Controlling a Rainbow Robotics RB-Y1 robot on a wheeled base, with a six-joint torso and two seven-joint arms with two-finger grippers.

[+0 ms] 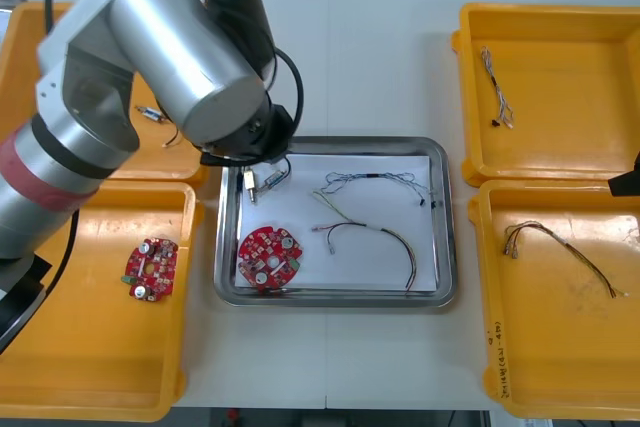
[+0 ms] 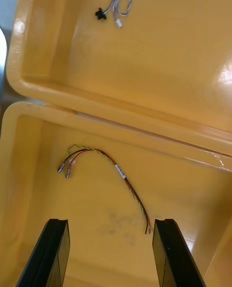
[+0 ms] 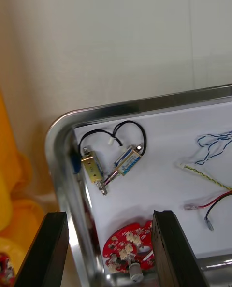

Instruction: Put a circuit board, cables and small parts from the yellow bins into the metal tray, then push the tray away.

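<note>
Left gripper [image 3: 110,214]: above the far-left corner of the metal tray [image 1: 335,299]; fingers apart, nothing clamped between them.
Left arm [image 1: 170,57]: in the front view its silver body covers that tray corner and the wrist under it.
Small metal parts [image 3: 92,168]: two, joined by a looped black wire, lying on the white lining in the tray's corner, beyond the fingertips. The front view catches them [image 1: 258,183] just past the arm's edge.
Circuit board [image 1: 268,257]: in the tray's near-left part, flat. In the left wrist view it [image 3: 128,246] sits between the two fingers.
Blue and white cable [image 1: 375,182]: in the tray's far half, apart from the board.
Yellow-green cable [image 1: 337,211]: mid-tray, just near of the blue and white one.
Dark cable [image 1: 398,240]: curves toward the tray's near-right corner. The left wrist view shows a red strand in it [image 3: 217,201].
Right gripper [image 2: 111,222]: over the near-right bin [image 1: 560,347]; fingers apart and empty.
Right arm [image 1: 628,183]: in the front view, a dark tip at the edge between the two right bins.
Red and yellow cable [image 2: 111,166]: on the near-right bin's floor, one end close to a fingertip. The front view places it [image 1: 565,247] in that bin's far part.
Spare blue and white cable [image 1: 497,97]: in the far-right bin [image 1: 560,157].
Second circuit board [image 1: 151,269]: in the near-left bin [image 1: 90,367].
Loose small metal part [image 1: 150,113]: in the far-left bin [image 1: 20,57].
Desk [image 1: 360,57]: light, carrying the tray and the bins.
</note>
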